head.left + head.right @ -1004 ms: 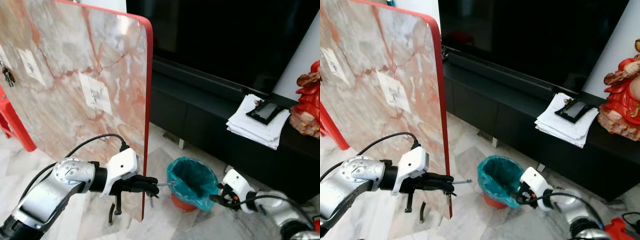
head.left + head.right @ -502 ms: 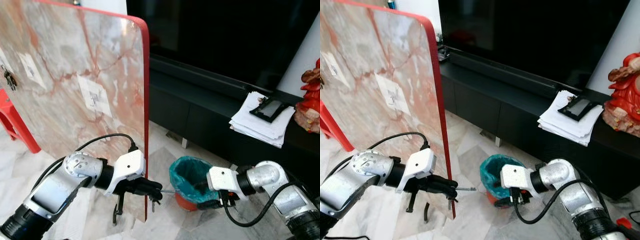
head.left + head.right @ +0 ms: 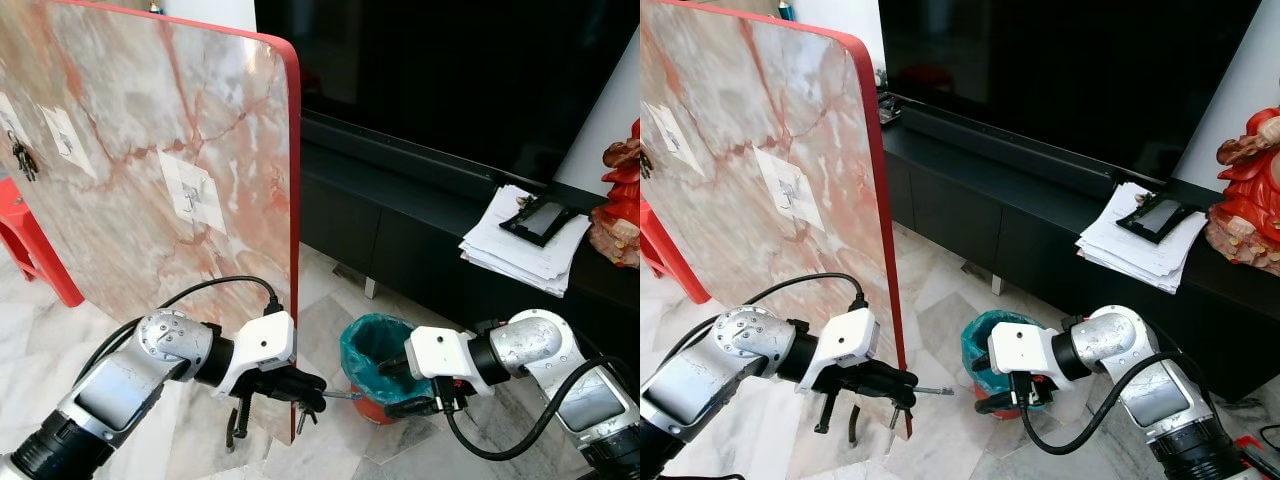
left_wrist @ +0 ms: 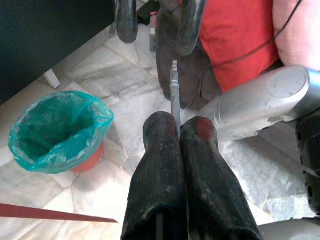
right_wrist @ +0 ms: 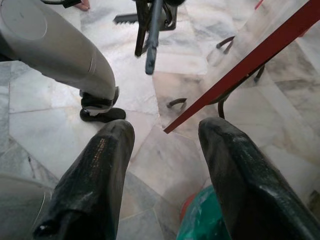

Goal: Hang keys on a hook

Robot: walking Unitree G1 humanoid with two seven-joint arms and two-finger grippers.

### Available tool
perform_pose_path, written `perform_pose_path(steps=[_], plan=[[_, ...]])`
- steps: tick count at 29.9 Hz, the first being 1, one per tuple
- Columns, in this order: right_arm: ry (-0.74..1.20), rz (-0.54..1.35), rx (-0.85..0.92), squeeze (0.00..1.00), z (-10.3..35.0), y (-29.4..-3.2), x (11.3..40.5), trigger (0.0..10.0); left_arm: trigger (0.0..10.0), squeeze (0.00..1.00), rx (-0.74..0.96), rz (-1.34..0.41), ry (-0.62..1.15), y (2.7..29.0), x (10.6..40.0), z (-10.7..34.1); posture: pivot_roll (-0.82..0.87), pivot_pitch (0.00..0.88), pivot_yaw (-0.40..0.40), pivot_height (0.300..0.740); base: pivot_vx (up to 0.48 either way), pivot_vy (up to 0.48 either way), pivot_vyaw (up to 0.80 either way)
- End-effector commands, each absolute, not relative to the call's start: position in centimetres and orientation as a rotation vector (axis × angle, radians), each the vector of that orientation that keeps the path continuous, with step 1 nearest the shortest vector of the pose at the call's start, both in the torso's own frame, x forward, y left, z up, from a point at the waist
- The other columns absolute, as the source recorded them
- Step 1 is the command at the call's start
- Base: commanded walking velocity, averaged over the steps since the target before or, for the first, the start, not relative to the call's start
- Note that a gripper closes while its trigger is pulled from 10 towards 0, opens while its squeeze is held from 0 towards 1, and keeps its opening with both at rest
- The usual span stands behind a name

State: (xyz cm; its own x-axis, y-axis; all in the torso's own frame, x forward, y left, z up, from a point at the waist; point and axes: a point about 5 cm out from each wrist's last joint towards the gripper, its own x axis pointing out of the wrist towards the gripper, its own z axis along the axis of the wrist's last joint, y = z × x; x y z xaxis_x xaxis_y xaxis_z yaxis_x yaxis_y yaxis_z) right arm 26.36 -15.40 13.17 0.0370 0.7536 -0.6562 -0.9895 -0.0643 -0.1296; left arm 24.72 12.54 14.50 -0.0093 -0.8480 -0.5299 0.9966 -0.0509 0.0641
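Since a second ago the right gripper [image 3: 397, 386] has come up and in toward the bin [image 3: 383, 352]; the left gripper [image 3: 318, 390] has dropped slightly, keys [image 3: 340, 394] still out ahead of it.

Left eye view: left gripper sits low, just in front of the red edge of the marble board [image 3: 150, 180]. Fingers closed on the keys; one thin key sticks out toward the right gripper, a small bunch hangs below the fingertips. Right gripper is near the key tip, fingers apart, in front of the bin. Board stands upright on the floor [image 3: 330, 300]; a white hook plate [image 3: 192, 190] is mounted mid-board, well above the keys. Another set of keys [image 3: 20, 158] hangs at the board's far left.

Right eye view: same layout. Papers [image 3: 1135, 237] with a dark device on top lie on the black cabinet [image 3: 1040, 220]; red figurine [image 3: 1245, 200] at the far right.

Left wrist view: both fingers [image 4: 160, 170] pressed together, key shaft clamped between them and pointing past the tips. Bin sits to one side on the tiles.

Right wrist view: fingers [image 5: 100, 165] spread wide, nothing between them. Keys hang beyond the tips, apart from them.
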Motion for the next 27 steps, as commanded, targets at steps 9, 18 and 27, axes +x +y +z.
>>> perform_pose_path(steps=[9, 18, 27], plan=[[0.481, 1.622, -0.697, 0.00, 13.3, -14.4, 24.9, 10.0, 10.0, 0.00, 0.574, -1.551, 0.352, 11.9, 25.1, 14.3, 0.06, 0.000, -0.022, 0.740, 0.000, 0.000, 0.00], [0.497, 1.644, -0.698, 0.00, 12.8, -13.7, 24.6, 10.0, 10.0, 0.00, 0.583, -1.528, 0.316, 11.5, 25.6, 14.6, 0.06, 0.000, -0.026, 0.740, 0.000, 0.000, 0.00], [0.479, 1.597, -0.738, 0.00, 13.0, -13.4, 25.1, 10.0, 10.0, 0.00, 0.581, -1.555, 0.301, 10.7, 25.7, 14.6, 0.06, 0.007, -0.032, 0.740, 0.000, 0.000, 0.00]])
